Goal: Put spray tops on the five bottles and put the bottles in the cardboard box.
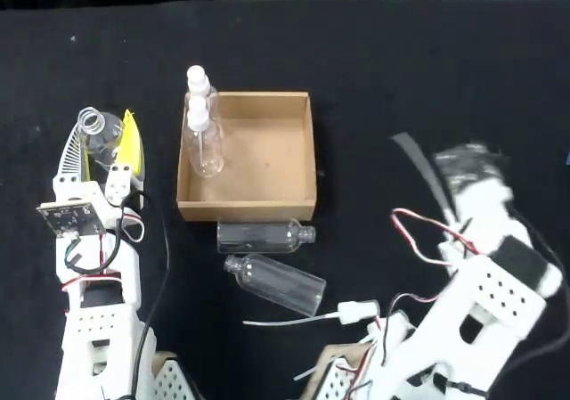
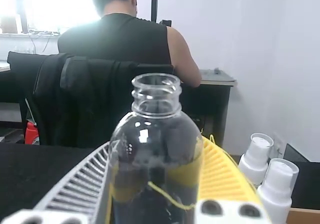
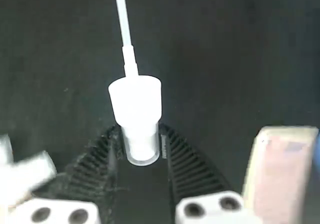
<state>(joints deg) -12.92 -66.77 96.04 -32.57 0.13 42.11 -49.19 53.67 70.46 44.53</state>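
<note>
Capping now: left gripper (image 2: 157, 144) holds an open bottle (image 2: 156, 109), right gripper (image 3: 141, 134) pinches a spray top (image 3: 135, 97); next, tube into neck.

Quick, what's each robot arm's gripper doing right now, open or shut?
Left gripper: shut on an uncapped bottle.
Right gripper: shut on a spray top.

Left white arm (image 1: 89, 311) stretched straight forward, wrist level. Left gripper (image 1: 105, 131), with one white ribbed finger (image 2: 75, 184) and one yellow finger (image 2: 225, 174), is clamped around an upright clear plastic bottle (image 2: 156, 134). Right white arm (image 1: 485, 284) sharply folded at lower right of high view. Right gripper (image 3: 141, 136), with black ribbed fingers (image 3: 190, 164), pinches a white spray top (image 3: 136, 102) at its head, tube pointing away from the wrist.
</note>
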